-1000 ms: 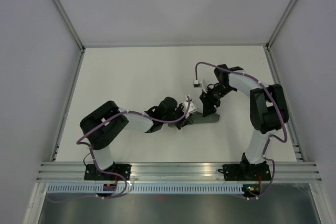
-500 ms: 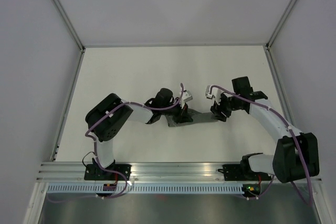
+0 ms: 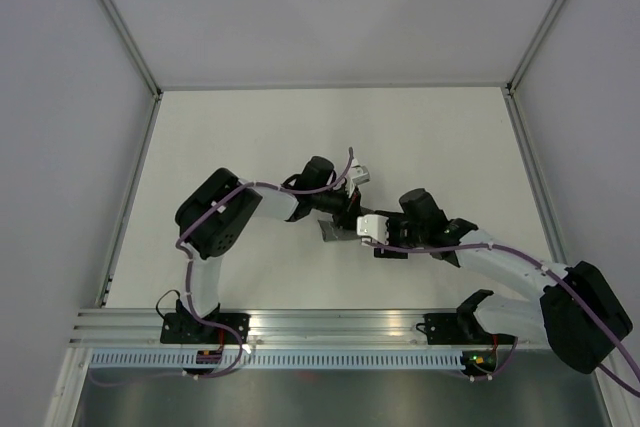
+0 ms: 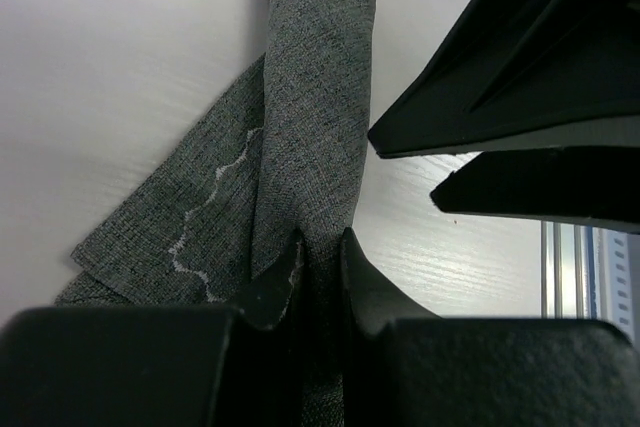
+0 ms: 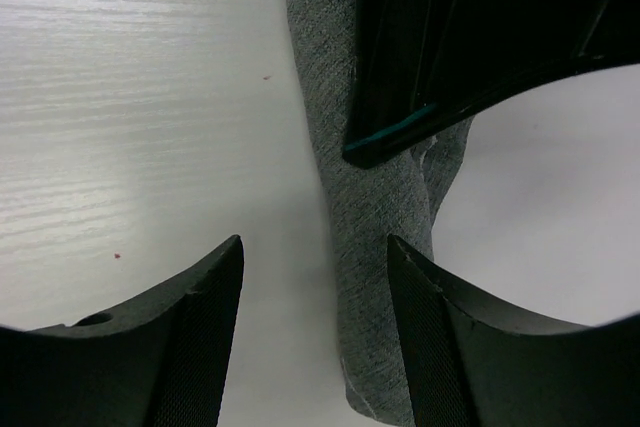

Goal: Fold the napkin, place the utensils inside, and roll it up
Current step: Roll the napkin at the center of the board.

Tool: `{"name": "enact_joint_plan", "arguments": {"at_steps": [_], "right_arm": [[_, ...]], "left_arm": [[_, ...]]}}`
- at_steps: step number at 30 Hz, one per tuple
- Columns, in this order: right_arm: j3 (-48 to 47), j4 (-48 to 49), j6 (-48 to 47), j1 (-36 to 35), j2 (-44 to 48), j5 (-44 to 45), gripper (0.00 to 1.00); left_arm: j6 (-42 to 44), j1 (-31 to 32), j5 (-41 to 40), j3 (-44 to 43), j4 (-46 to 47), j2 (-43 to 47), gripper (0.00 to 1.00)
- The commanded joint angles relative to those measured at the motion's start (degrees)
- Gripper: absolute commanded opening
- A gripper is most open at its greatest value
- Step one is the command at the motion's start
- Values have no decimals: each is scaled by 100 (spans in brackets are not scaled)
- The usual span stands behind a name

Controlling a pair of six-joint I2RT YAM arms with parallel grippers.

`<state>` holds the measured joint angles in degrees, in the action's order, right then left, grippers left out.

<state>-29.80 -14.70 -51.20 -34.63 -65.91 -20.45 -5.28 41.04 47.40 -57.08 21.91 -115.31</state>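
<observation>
A white, faintly grained table (image 3: 250, 137) sits enclosed by plain grey walls (image 3: 330, 7) on three sides. Aluminium rails (image 3: 340, 325) run along its near edge. Lighting is even.

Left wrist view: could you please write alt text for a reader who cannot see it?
The left claw pinches a rolled dark grey felt-like cloth napkin lying on the white wood-grain table, a flap with pale wavy stitching spreading left. The open black right claw is close at the right.
</observation>
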Motion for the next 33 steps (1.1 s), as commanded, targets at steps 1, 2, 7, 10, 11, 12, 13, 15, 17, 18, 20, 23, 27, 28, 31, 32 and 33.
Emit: {"name": "enact_joint_plan", "arguments": {"at_steps": [1,2,7,10,11,12,13,15,17,18,20,23,27,28,31,32,33], "right_arm": [[150,959,-12,-228,-97,717,65],[202,1091,-30,-333,-124,787,65],[256,1329,-74,-518,-378,1077,65],[352,1574,-153,-588,-580,1253,65],[344,1628,-171,-606,-642,1341,65],[343,1663,-171,-606,-773,1376,65],[335,1689,-171,-615,-835,1420,65],[335,1733,-197,-606,-993,1473,64],[326,1716,-197,-606,-1073,1491,61],[317,1707,-180,-615,-1151,1500,57],[265,1620,-171,-615,-1231,1543,53],[159,1488,-110,-615,-1372,1596,24],[-122,909,13,-606,-1609,1500,11],[-288,646,83,-580,-1653,1395,10],[-657,101,215,-457,-1837,1158,8],[-728,3,242,-422,-1907,1122,8],[-868,-198,251,-395,-1952,1078,7]], "left_arm": [[88,27,-135,145,-1593,-703,2],[88,19,-73,66,-1698,-739,2],[115,-25,103,-110,-1883,-976,2],[132,-34,156,-181,-1936,-1038,2],[132,-43,165,-189,-1945,-1046,2],[132,-43,182,-198,-1962,-1064,2],[141,-52,191,-216,-1980,-1073,2],[150,-69,217,-242,-2024,-1099,2],[167,-69,244,-269,-2050,-1117,3],[176,-78,244,-269,-2059,-1117,4],[176,-87,261,-277,-2059,-1108,7],[141,-105,244,-260,-2024,-1047,20],[-69,-166,103,-102,-1744,-678,34],[-131,-192,16,-6,-1639,-599,36],[-421,-333,-134,170,-1165,-221,41],[-491,-359,-169,188,-1085,-133,43],[-631,-386,-204,241,-997,33,45]]}}
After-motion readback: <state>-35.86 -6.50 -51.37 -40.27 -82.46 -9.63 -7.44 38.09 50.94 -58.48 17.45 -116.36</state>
